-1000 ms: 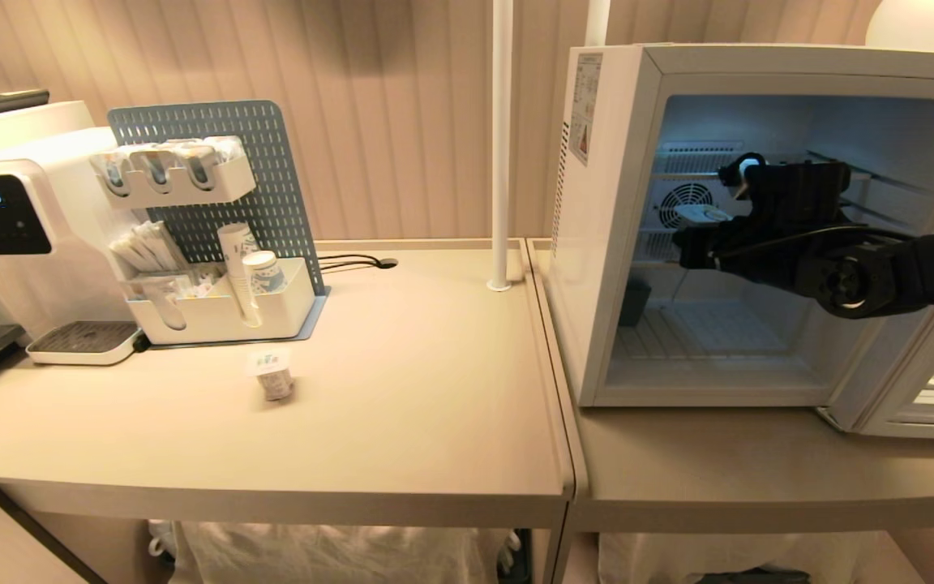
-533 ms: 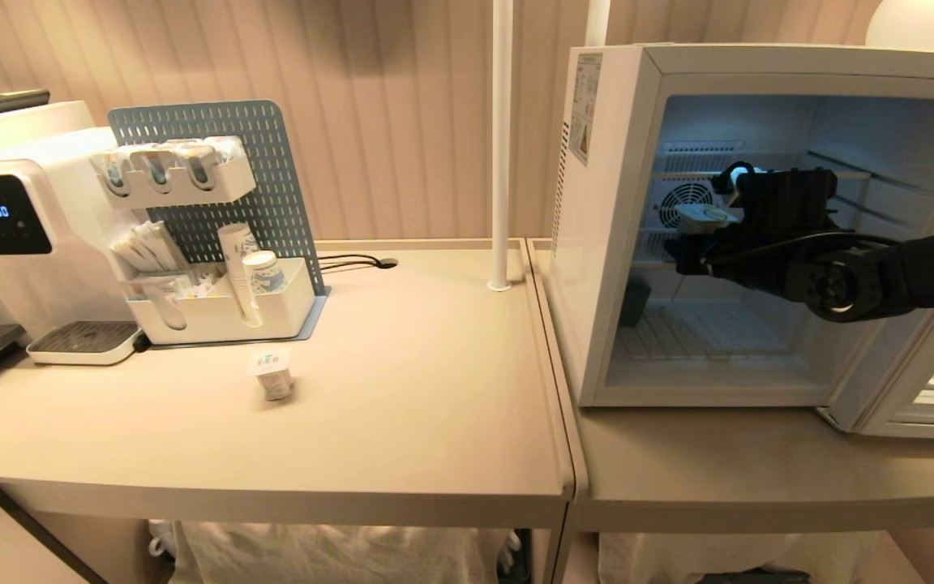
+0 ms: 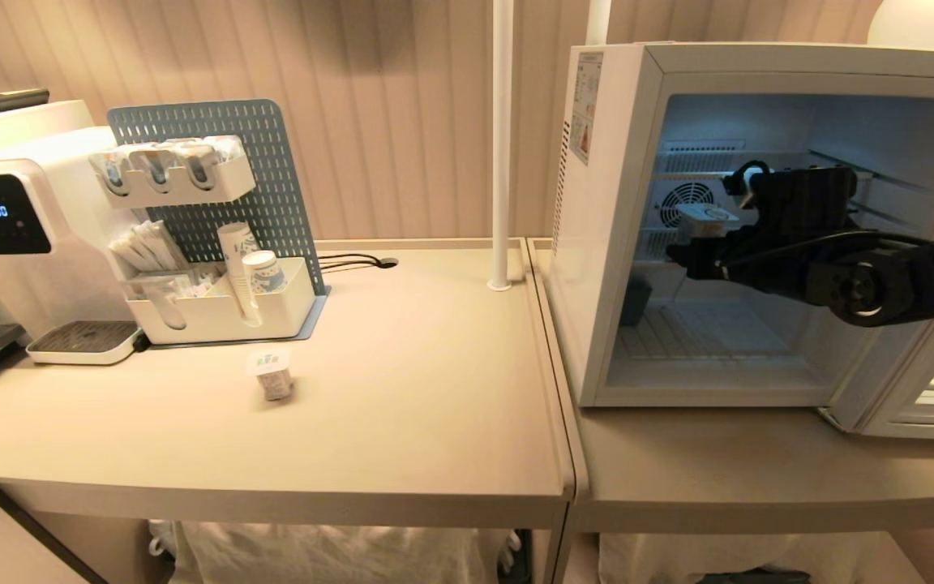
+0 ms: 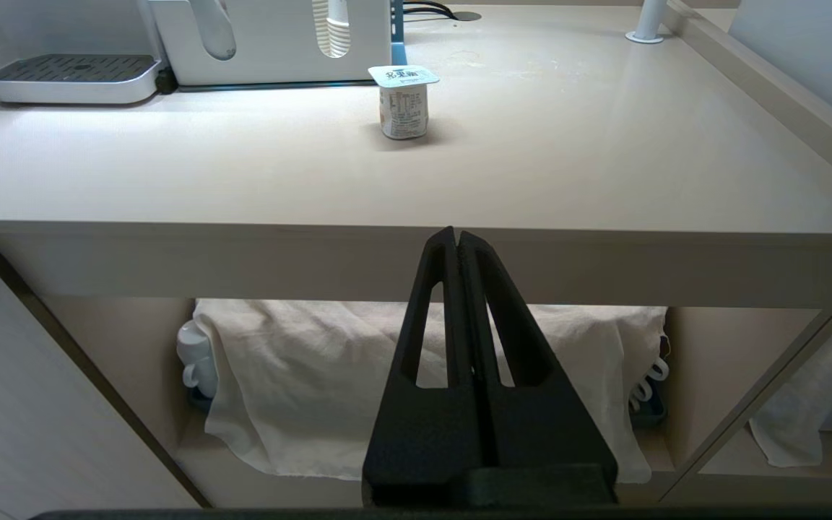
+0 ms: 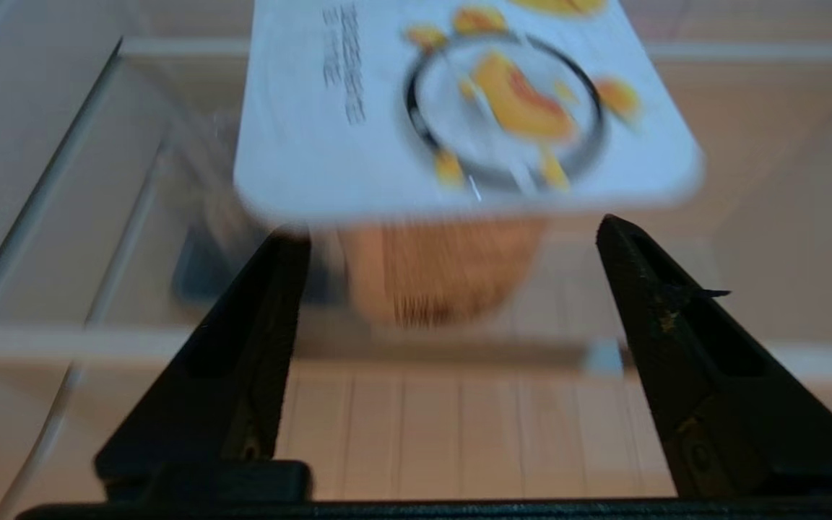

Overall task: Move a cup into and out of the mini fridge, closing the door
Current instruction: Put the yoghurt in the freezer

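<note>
Inside the mini fridge (image 3: 609,243), at about two o'clock in the head view, you have the right gripper (image 5: 452,274) spread wide with the cup (image 5: 452,267) between its fingers (image 5: 264,318), neither one touching it. The cup seems to rest on the lower wire shelf (image 3: 678,174), though motion blur makes that uncertain. It sits dead ahead at twelve o'clock from the wrist, long axis upright, foil lid on top. Your likely next move is straight back toward six o'clock. The left gripper (image 4: 459,249), pressed together, is parked below the counter edge (image 4: 416,253). The door (image 3: 913,357) stands open at three o'clock.
</note>
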